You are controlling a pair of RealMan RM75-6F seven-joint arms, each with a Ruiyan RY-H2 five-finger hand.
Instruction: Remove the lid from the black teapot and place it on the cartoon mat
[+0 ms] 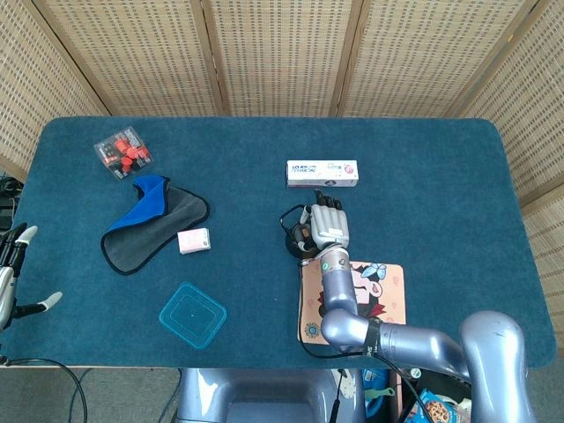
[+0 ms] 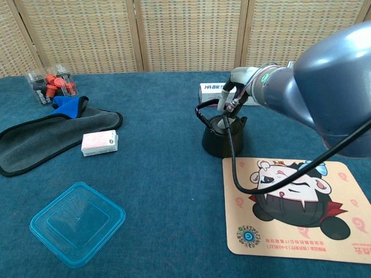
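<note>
The black teapot [image 2: 220, 142] stands just behind the cartoon mat [image 2: 295, 202], its handle tipped to the left. My right hand [image 2: 227, 104] reaches down onto the teapot's lid [image 2: 216, 123]; its fingertips [image 2: 225, 120] are on either side of the orange knob, and the lid still sits on the pot. In the head view the right hand [image 1: 326, 226] hides the right side of the teapot [image 1: 292, 238], and the forearm lies over the cartoon mat [image 1: 392, 295]. Whether the fingers pinch the knob is not visible. My left hand [image 1: 12, 273] hangs at the table's left edge with its fingers apart and nothing in it.
A toothpaste box [image 2: 210, 90] lies right behind the teapot. To the left are a grey and blue cloth [image 2: 52, 130], a small pink box [image 2: 99, 142], a blue plastic container lid [image 2: 77, 223] and a clear box of red items [image 2: 49, 87].
</note>
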